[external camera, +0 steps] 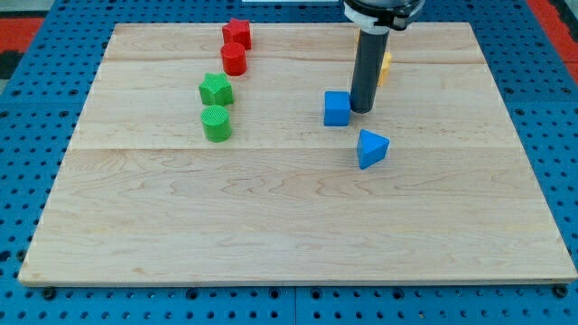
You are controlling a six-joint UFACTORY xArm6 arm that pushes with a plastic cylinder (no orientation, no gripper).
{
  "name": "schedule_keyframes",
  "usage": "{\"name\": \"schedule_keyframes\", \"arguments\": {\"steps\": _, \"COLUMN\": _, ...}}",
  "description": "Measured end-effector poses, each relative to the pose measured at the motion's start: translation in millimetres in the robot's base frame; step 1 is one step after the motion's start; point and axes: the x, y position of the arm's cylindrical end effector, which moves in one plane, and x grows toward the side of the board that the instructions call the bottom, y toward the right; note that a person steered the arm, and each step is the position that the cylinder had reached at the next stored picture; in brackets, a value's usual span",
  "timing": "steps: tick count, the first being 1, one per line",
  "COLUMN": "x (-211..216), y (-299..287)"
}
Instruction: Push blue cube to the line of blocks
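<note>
One pale wooden board (298, 226) on blue pegboard (27, 135), my tip (361, 110) touching blue cube (337, 108), no hand.

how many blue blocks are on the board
2. The blue cube sits right of centre, just left of my tip. The blue triangle block lies below-right of it. None seem hidden.

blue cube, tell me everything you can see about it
The blue cube is a small, solid-looking block of matte blue. It sits flat and upright on the wooden board, right of centre. My tip stands right against its right side. A blue triangular block lies apart, toward the view's bottom right.
</note>
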Motion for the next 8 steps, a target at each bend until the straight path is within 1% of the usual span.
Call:
{"name": "schedule_keyframes", "arguments": {"steps": 1, "x": -8, "y": 3}}
{"name": "schedule_keyframes", "arguments": {"steps": 2, "x": 3, "y": -23}}
{"name": "schedule_keyframes", "arguments": {"steps": 5, "x": -20, "y": -14}}
{"name": "schedule_keyframes", "arguments": {"steps": 6, "x": 11, "y": -43}}
{"name": "schedule_keyframes", "arguments": {"steps": 7, "x": 16, "y": -43}}
{"name": "schedule_keyframes", "arguments": {"steps": 8, "x": -8, "y": -45}}
